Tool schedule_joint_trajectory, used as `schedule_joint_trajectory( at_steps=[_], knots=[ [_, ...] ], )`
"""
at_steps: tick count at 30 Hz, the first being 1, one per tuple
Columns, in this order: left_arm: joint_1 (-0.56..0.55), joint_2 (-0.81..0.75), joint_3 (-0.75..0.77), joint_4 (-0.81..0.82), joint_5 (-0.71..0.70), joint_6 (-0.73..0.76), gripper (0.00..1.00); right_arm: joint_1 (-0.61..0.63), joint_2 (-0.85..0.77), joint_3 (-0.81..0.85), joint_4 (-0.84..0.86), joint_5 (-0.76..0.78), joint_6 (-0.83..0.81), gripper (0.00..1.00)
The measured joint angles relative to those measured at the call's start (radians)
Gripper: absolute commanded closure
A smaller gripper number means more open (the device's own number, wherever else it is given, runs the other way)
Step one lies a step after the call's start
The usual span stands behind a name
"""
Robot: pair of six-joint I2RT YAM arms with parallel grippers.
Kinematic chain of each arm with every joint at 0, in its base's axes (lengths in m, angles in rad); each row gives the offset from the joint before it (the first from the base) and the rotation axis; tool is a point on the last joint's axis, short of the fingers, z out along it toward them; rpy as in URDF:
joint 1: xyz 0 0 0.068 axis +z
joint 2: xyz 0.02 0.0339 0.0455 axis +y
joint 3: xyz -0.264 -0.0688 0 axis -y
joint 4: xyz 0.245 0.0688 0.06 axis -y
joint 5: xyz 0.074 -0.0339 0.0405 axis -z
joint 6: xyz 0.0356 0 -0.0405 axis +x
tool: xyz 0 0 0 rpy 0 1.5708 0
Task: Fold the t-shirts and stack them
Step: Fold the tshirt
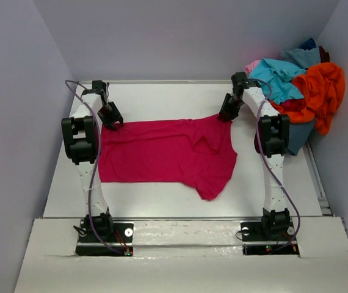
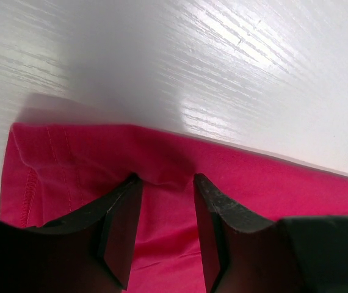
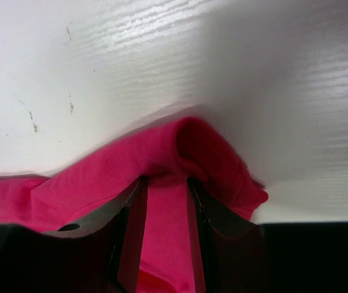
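Observation:
A crimson-magenta t-shirt point(image 1: 168, 152) lies spread across the middle of the table, with one sleeve hanging toward the near edge. My left gripper point(image 1: 113, 121) holds its far left edge. In the left wrist view its fingers point(image 2: 165, 183) are nearly closed, pinching a raised fold of the cloth's edge. My right gripper point(image 1: 226, 115) is at the far right corner. There its fingers point(image 3: 165, 183) pinch a raised bunch of the shirt point(image 3: 192, 146).
A pile of t-shirts sits at the back right against the wall: orange point(image 1: 323, 91), turquoise point(image 1: 278, 78), pink point(image 1: 252, 65) and dark blue point(image 1: 308, 44). The white table's point(image 1: 162, 201) side rim runs along the right.

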Motion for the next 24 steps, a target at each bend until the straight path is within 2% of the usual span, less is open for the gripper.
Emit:
schedule_joint_trajectory(
  at_steps=[11, 24],
  knots=[
    [0.013, 0.103, 0.18, -0.055, 0.002, 0.009, 0.48, -0.019, 0.077, 0.132, -0.032, -0.03, -0.001, 0.61],
    [0.013, 0.192, 0.328, -0.01, 0.09, 0.045, 0.46, -0.055, 0.133, 0.236, 0.053, -0.06, -0.02, 0.59]
  ],
)
